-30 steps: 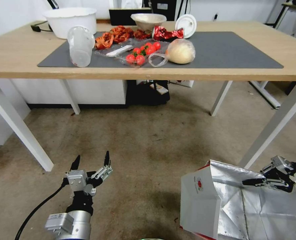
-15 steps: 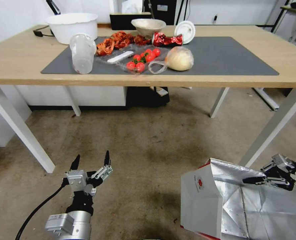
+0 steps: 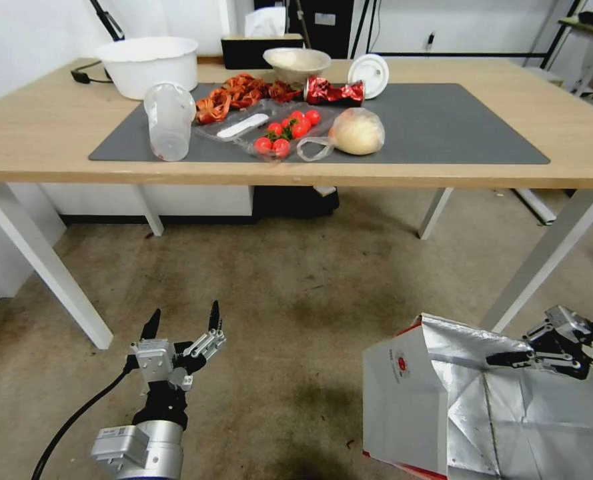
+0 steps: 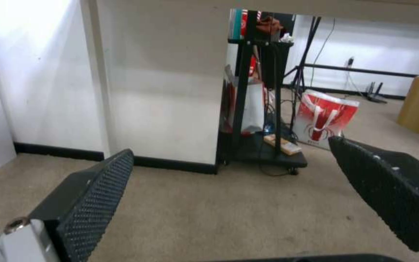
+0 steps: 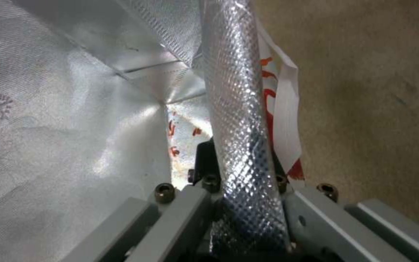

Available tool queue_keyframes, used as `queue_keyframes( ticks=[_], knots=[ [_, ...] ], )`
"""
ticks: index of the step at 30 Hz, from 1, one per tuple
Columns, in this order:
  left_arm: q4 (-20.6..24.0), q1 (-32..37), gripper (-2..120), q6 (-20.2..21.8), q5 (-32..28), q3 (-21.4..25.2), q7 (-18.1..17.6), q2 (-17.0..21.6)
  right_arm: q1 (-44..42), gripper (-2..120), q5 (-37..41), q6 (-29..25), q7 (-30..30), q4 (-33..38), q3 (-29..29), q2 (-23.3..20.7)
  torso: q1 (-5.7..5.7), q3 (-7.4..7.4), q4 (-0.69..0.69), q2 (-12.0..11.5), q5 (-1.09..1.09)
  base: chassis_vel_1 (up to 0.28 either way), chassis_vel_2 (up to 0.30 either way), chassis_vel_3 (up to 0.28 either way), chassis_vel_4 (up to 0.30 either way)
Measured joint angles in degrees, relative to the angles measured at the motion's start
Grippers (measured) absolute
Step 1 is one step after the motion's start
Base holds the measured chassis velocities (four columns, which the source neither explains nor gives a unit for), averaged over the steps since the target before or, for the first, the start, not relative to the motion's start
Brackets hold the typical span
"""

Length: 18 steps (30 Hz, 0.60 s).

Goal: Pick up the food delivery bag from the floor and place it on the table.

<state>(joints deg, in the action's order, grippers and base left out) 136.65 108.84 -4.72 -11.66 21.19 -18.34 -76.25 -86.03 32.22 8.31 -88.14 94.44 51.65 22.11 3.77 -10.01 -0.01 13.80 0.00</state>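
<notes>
Boxy food delivery bag (image 3: 403, 400) lower right, foil-lined mouth up, rim pinched by right gripper (image 3: 503, 361); left gripper (image 3: 183, 323) lower left, jaws spread, empty.

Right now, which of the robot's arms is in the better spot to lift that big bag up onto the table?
The right. Its right gripper is already clamped on the foil-lined rim of the food delivery bag. The left gripper hangs open over bare floor, well away from the bag, holding nothing.
</notes>
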Motion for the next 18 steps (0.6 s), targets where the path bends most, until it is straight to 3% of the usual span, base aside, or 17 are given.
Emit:
queue_keyframes(
  ticks=[18],
  knots=[
    [0.1, -0.1, 100, 0.2, -0.2, 0.0, -0.2, 0.0, 0.2, 0, 0.2, 0.3, 0.0, -0.1, -0.2, -0.2, 1.08, -3.01, 0.0, 4.1, 0.0, 0.0, 0.0, 0.0, 0.0]
  ],
)
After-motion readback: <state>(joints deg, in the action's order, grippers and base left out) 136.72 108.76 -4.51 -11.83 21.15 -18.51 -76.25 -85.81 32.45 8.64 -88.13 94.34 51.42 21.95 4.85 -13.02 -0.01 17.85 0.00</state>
